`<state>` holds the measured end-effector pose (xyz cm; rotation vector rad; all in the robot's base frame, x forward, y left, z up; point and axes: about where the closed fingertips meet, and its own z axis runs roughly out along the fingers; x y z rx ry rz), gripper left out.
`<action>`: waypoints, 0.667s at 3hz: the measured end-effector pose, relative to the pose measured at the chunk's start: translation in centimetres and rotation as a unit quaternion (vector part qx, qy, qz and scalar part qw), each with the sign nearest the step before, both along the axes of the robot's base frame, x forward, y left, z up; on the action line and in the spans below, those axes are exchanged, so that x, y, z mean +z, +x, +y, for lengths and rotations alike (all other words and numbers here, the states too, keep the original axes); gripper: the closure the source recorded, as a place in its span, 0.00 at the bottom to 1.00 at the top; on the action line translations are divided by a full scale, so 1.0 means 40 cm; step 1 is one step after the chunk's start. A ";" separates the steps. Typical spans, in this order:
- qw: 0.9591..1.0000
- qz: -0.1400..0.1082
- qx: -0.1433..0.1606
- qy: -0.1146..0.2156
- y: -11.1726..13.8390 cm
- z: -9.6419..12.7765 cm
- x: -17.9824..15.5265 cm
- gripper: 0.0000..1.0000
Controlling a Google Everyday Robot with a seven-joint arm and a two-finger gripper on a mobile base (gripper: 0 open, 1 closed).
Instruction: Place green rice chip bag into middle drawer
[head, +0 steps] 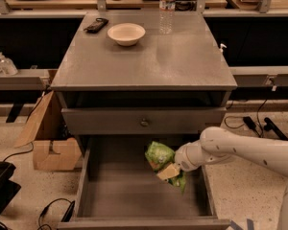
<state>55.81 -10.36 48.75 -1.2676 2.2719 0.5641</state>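
A: Status? Where's the green bag point(158, 153)?

B: In the gripper point(172, 170), over the open drawer point(120, 191), toward the back right. Jaws pinched on the bag's lower half, crumpled foil bulging above them and a green tail hanging below. As far as I can judge it hangs clear of the floor, not resting on it.

A: So how much is done?

B: Drawer is pulled out, bag picked up and carried inside its outline. Left to do: lower, let go, pull the arm point(240, 150) out. Closing isn't asked for.

A: Room to move?

B: Plenty to the left — the grey floor is bare across its left and front. Tight spots are the right wall point(205, 186), near the wrist, and the closed drawer front point(144, 122) with the knob just above the bag. A straight lift could catch that overhang; I'd back out toward the front rim point(144, 222) first.

A: Anything else nearby?

B: Bowl point(126, 33) and bottle point(167, 8) on the cabinet top, well apart from the work — no concern.
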 end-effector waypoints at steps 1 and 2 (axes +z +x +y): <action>1.000 0.004 0.000 -0.003 -0.023 0.004 -0.023 0.82; 1.000 0.006 0.002 -0.003 -0.026 0.009 -0.028 0.50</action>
